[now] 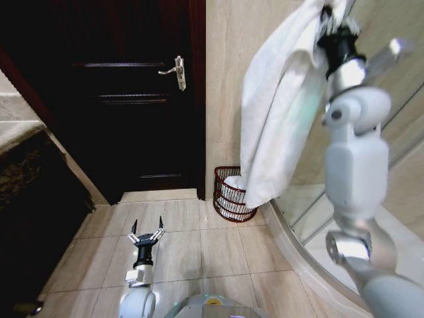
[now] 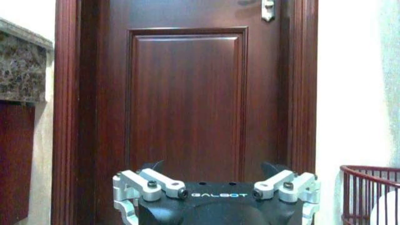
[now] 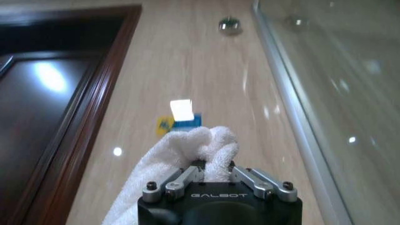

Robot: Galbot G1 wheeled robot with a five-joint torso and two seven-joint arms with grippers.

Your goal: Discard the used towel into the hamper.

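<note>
- I see a dark wooden door point(image 1: 132, 93) with a silver lever handle point(image 1: 177, 71), beige stone wall point(image 1: 225, 99) and pale tiled floor point(image 1: 199, 245); the curved glass shower screen point(image 1: 397, 132) leaves little room on my right.
- The large white terry towel point(image 1: 275, 112) hangs from my raised right gripper point(image 3: 212, 174), its lower end reaching the rim of the small round reddish-brown wire hamper point(image 1: 232, 195) by the wall.
- I judge the towel soft, light and limp; this pinch on a bunched top fold suits it, though it may swing.
- My right gripper is clamped on that fold.
- My left gripper point(image 1: 146, 234) waits low over the floor, spread wide, holding nothing.
</note>
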